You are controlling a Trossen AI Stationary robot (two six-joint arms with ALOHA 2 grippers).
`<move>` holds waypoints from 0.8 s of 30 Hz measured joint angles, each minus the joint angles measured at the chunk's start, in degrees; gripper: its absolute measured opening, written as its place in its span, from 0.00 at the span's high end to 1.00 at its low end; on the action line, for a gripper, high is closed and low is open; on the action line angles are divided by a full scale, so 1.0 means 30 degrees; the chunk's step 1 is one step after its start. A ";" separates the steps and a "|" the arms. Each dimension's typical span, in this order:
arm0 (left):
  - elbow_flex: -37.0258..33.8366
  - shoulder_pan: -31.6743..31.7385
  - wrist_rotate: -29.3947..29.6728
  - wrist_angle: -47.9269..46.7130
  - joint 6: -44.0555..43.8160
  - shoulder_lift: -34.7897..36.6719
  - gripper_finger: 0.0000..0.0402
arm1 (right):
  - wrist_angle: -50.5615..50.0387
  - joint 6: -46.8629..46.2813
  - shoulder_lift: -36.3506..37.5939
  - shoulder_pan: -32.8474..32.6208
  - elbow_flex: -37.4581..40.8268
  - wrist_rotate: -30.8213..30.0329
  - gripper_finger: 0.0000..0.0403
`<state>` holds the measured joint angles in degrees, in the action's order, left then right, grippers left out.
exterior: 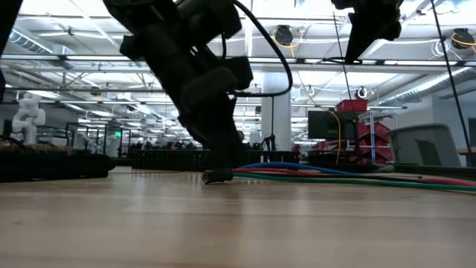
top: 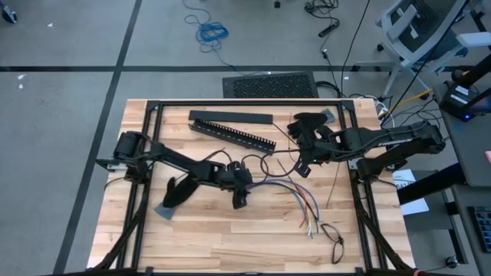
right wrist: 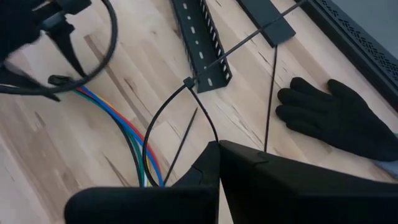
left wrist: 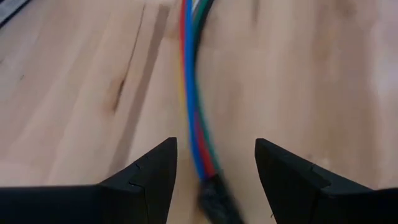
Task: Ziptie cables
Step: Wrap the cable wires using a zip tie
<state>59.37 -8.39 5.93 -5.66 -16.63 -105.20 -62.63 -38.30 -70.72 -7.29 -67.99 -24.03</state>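
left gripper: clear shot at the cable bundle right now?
Probably yes. The left gripper is open and low over the table, with the cables running straight between its fingers; nothing else lies between them.

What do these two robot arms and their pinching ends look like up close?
Both arms are dark, nearly black, built of slim jointed segments, with thin black cables looping along them. The left tool ends in two matte black wedge-shaped fingers with stepped inner edges. The right tool has the same black, angular, blocky build.
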 joint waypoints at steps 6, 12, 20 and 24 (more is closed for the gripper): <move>0.0168 0.0393 0.0256 -0.0164 0.0193 -0.0126 0.47 | -0.0104 0.0136 -0.0013 0.0000 0.0000 0.0020 1.00; 0.0168 0.1253 0.0772 0.0256 0.0363 -0.0126 0.47 | -0.0195 0.0226 -0.0006 0.0000 -0.0006 -0.0002 1.00; 0.0168 0.1684 -0.0241 0.0771 0.0717 -0.0199 0.47 | -0.0217 0.0364 -0.0006 0.0015 -0.0001 -0.0024 1.00; 0.0232 0.1342 -0.0489 0.0652 0.0257 -0.0177 0.47 | -0.0401 0.0357 -0.0006 0.0015 0.0000 -0.0038 1.00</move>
<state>60.07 -4.36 4.46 -3.70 -15.86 -105.73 -63.83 -37.23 -70.74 -7.25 -67.99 -24.14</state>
